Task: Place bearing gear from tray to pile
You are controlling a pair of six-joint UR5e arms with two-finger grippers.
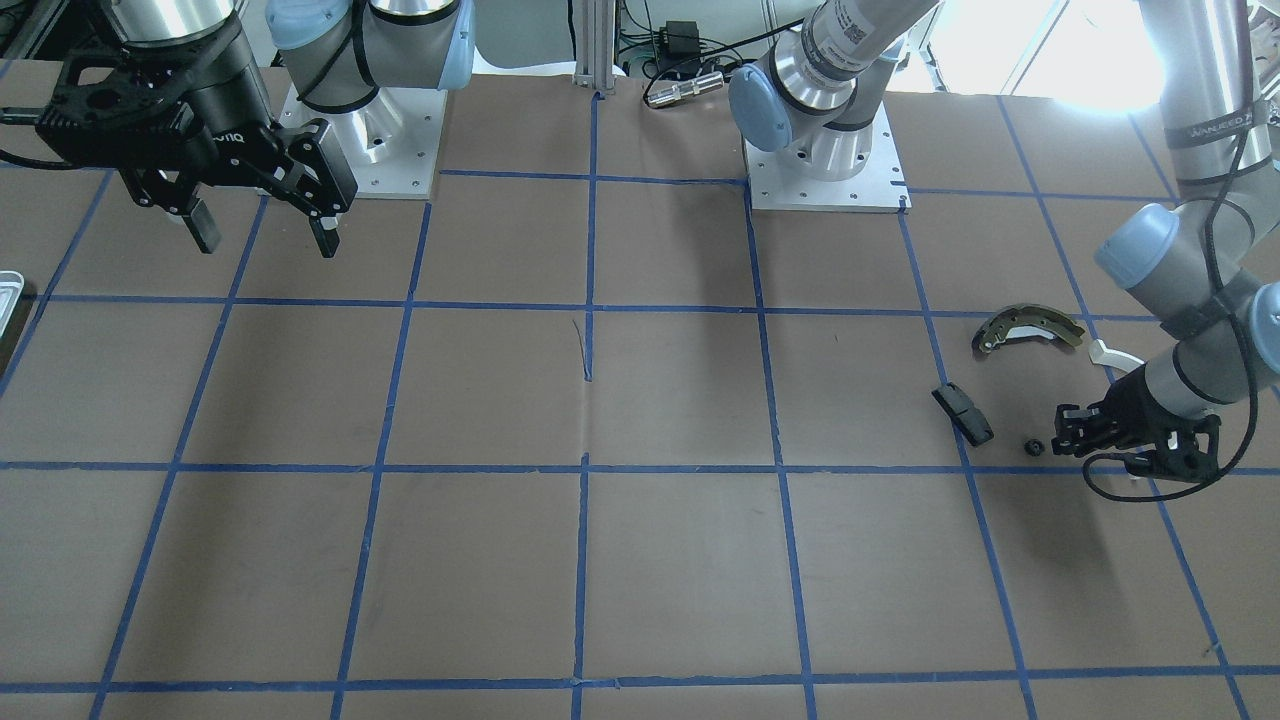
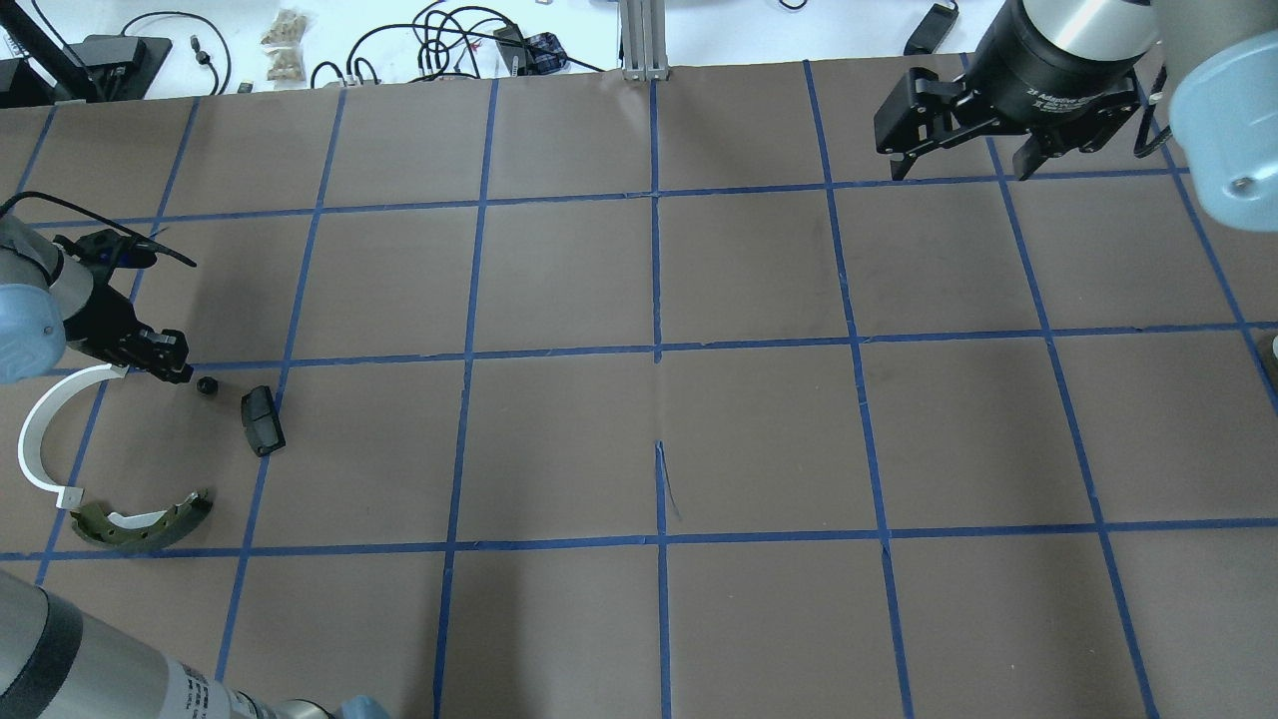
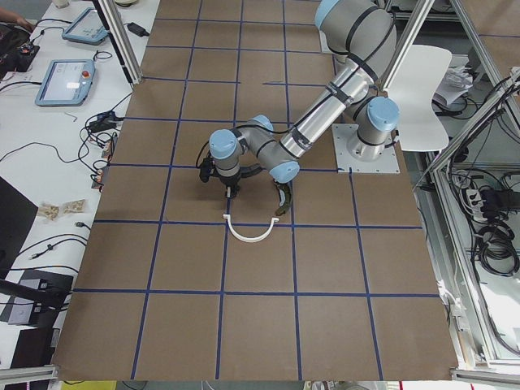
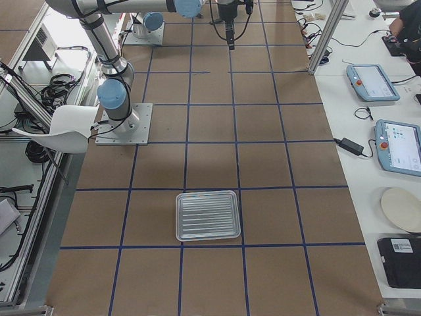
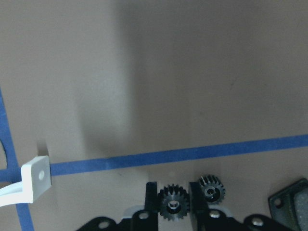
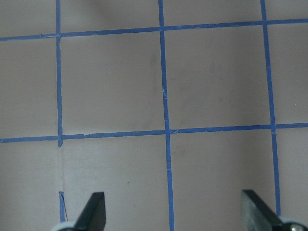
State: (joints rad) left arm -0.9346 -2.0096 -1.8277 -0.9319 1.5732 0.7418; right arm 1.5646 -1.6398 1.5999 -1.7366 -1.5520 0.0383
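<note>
Delivery looks nearly finished. My left gripper [image 1: 1062,425] sits low over the paper near the brake shoe [image 1: 1028,328], its fingers narrow around a small toothed bearing gear [image 5: 173,206], apparently gripping it. A second gear [image 1: 1034,447] lies just beside it, between the gripper and the black pad [image 1: 963,414]. Well apart from the brake shoe, the tray [image 4: 207,216] shows me no gear. What's left, I judge, is release and retreat. The right gripper [image 2: 958,165] hangs wide apart, holding nothing.

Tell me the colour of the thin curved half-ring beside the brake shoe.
The half-ring is plain white, clearest in the overhead exterior view.
</note>
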